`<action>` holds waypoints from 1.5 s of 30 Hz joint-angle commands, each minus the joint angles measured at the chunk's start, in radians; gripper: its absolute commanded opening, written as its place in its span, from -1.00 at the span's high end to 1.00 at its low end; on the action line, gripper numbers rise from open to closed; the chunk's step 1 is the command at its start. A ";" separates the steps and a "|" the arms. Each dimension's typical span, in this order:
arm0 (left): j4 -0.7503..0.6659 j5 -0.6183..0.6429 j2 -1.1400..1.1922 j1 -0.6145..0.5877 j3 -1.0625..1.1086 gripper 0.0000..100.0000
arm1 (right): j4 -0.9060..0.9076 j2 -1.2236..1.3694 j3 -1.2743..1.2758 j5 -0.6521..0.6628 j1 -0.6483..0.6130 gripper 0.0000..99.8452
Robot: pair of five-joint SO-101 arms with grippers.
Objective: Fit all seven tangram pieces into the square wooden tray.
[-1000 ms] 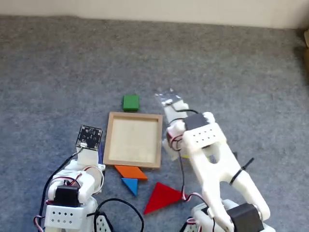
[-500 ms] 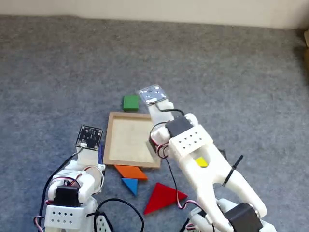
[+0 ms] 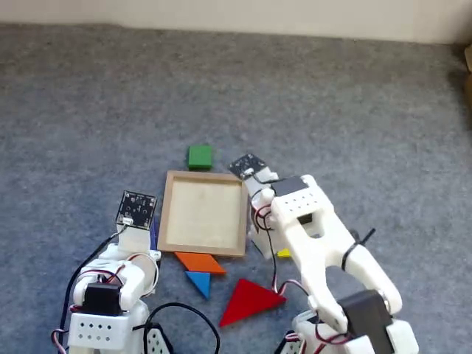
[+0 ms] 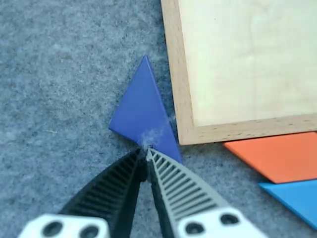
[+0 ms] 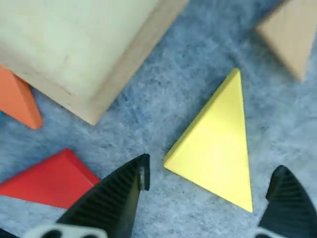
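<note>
Two grippers low beside the wooden tray (image 3: 203, 175).
We see the right gripper (image 5: 213, 173) spread wide and empty, straddling the yellow triangle (image 5: 215, 148) off the tray's corner; the left gripper (image 4: 147, 157) is pinched closed, holding nothing, tips touching the dark blue triangle (image 4: 143, 116) beside the tray's rim.

No readable txt, nos., labels or signs in any view. The wooden tray (image 3: 164, 214) is plain wood w/ no print.
</note>
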 commanded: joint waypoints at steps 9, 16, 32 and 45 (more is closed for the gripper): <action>0.003 -0.005 -0.041 0.005 0.021 0.99 | -0.024 0.042 0.004 0.114 0.015 0.29; 0.003 -0.005 -0.041 0.005 0.021 0.99 | -0.068 0.045 0.005 0.118 0.039 0.29; 0.003 -0.005 -0.041 0.005 0.021 0.99 | -0.087 0.232 -0.002 0.199 0.085 0.29; 0.003 -0.005 -0.041 0.005 0.021 0.99 | 0.010 0.232 -0.005 0.272 0.082 0.28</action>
